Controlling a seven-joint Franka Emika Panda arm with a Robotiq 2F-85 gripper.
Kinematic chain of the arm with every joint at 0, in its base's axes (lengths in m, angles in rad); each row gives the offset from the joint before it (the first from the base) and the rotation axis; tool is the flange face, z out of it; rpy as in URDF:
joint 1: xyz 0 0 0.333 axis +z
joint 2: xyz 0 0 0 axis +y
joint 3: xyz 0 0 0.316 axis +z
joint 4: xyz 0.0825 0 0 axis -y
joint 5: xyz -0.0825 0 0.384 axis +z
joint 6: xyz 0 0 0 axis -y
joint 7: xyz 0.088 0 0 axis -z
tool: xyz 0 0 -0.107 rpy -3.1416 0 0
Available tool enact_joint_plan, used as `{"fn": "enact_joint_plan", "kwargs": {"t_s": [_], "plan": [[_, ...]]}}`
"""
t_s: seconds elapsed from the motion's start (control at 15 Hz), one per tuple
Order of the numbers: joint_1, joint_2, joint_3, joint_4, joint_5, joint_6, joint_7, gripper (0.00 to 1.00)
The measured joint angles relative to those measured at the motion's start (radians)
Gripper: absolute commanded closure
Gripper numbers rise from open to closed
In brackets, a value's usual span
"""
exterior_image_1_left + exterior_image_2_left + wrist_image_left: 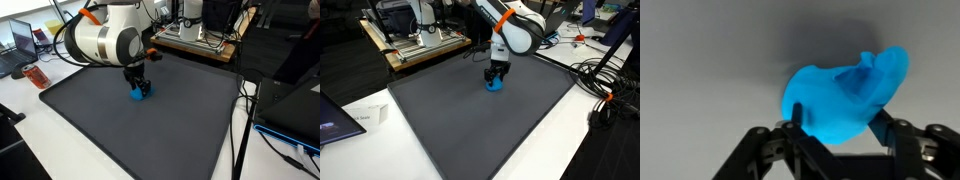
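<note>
Gripper (pixel 837 128) jaws part-closed, straddling blue lump (pixel 845 92) on grey mat (pixel 150 135); a pad (pixel 792 128) close at each side, grip not discernible.

The blue object (pixel 845 95) looks soft, smooth and matt, like rubber. The mat (pixel 150 130) is dark, matt and even; the gripper fingers (pixel 773 150) look like black plastic.

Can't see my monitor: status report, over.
Gripper low, jaws astride blue object, firm grip unclear. Blue object sits on dark mat. No obstruction near it.
</note>
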Motion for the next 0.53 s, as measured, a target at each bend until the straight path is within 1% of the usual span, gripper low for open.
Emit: {"fn": "enact_joint_plan", "kwargs": {"t_s": [0.07,0.13,0.2,0.33,0.47,0.53], "plan": [[0.002,0.000,-0.001,0.000,0.000,0.000,0.001,0.68],[0.003,0.000,-0.001,0.000,0.000,0.000,0.001,0.75],[0.005,0.000,-0.002,0.000,0.000,0.000,0.002,0.77],[0.006,0.000,-0.002,0.000,0.000,0.000,0.004,0.88],[0.007,-0.001,-0.004,-0.002,0.000,0.000,0.006,0.90],[0.007,-0.002,-0.005,-0.003,0.000,0.000,0.009,0.86]]}}
